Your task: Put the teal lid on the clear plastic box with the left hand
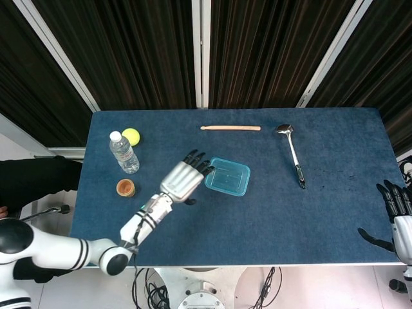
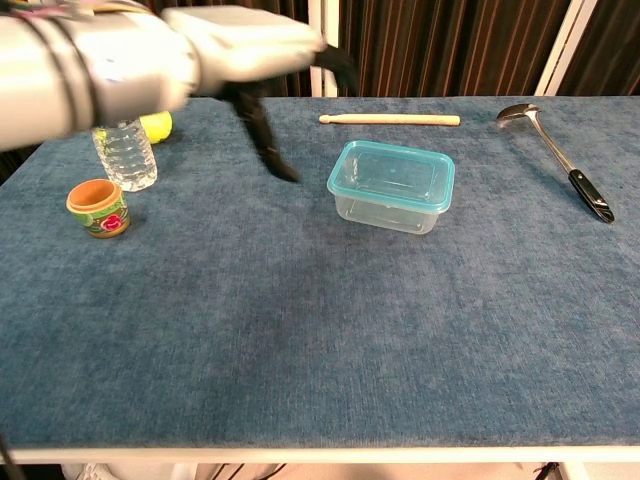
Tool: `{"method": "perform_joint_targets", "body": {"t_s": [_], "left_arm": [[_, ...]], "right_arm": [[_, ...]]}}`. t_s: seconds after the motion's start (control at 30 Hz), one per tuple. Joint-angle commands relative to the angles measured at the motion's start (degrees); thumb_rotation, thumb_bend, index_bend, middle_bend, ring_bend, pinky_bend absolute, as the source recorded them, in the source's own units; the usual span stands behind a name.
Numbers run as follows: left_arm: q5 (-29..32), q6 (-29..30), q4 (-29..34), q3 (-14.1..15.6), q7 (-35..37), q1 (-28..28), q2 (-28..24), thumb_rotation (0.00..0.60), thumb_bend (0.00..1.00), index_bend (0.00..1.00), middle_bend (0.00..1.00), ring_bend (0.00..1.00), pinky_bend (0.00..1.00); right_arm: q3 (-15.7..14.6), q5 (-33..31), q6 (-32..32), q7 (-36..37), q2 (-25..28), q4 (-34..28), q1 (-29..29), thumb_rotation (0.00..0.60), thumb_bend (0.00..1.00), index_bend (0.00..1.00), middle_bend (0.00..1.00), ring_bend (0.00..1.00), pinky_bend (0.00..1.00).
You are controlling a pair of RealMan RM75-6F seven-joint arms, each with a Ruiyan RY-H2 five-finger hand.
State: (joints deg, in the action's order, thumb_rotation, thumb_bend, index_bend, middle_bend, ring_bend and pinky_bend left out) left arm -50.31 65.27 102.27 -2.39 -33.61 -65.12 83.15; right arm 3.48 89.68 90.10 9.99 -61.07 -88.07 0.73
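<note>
The clear plastic box [image 1: 226, 177] [image 2: 391, 187] sits mid-table with its teal lid [image 2: 393, 175] on top. My left hand [image 1: 183, 179] [image 2: 245, 60] is raised above the table to the left of the box, apart from it, fingers spread and holding nothing. My right hand [image 1: 396, 207] hangs at the far right over the table's edge, fingers apart and empty; the chest view does not show it.
A water bottle [image 1: 123, 152] [image 2: 123, 150], a yellow ball [image 1: 131, 136] and a small orange cup [image 1: 125, 188] [image 2: 98, 207] stand at the left. A wooden stick [image 1: 230, 128] [image 2: 390, 119] lies at the back, a ladle [image 1: 291, 152] [image 2: 558, 157] at the right.
</note>
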Motion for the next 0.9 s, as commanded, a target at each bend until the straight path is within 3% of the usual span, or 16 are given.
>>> {"method": "perform_joint_targets", "body": {"t_s": [0.03,0.23,0.4,0.53,0.63,0.73,0.9], "left_arm": [[-7.1,8.2,5.4,4.2,5.5,8.6,-5.9,0.572,0.00,0.19,0.15,0.01,0.00],[-12.8,16.2,6.6,9.1,10.4,19.3,-8.5,0.577,0.00,0.21,0.16,0.01,0.00],[-15.0,24.3,5.2,11.2,12.7,28.5,-9.7,0.593,0.00,0.22,0.16,0.01,0.00],[-15.5,31.2,1.5,11.2,15.2,35.6,-11.4,0.597,0.00,0.23,0.16,0.01,0.00],[-17.8,35.4,-6.3,10.7,21.0,40.5,-12.0,0.599,0.00,0.23,0.15,0.01,0.00],[-17.6,35.9,-13.0,10.7,26.5,44.9,-12.8,0.600,0.00,0.21,0.13,0.01,0.00],[-18.6,36.6,-15.0,10.5,30.1,50.2,-14.4,0.600,0.00,0.19,0.13,0.01,0.00]], "right_arm": [[0.2,0.0,-0.4,0.4,-0.1,0.3,0.4,0.600,0.04,0.00,0.00,0.00,0.00],[0.5,-0.1,-1.0,1.0,-0.3,0.6,1.2,0.600,0.04,0.00,0.00,0.00,0.00],[0.5,-0.2,-2.1,1.1,0.0,0.4,1.9,0.600,0.04,0.00,0.00,0.00,0.00],[0.4,-0.5,-3.1,1.5,0.4,0.2,2.3,0.600,0.04,0.00,0.00,0.00,0.00],[0.2,-1.1,-3.8,1.5,0.4,0.1,2.3,0.600,0.04,0.00,0.00,0.00,0.00],[0.0,-1.4,-4.1,1.5,0.2,0.0,2.2,0.600,0.04,0.00,0.00,0.00,0.00],[-0.1,0.2,-2.9,0.7,-0.8,0.2,2.5,0.600,0.04,0.00,0.00,0.00,0.00]]}}
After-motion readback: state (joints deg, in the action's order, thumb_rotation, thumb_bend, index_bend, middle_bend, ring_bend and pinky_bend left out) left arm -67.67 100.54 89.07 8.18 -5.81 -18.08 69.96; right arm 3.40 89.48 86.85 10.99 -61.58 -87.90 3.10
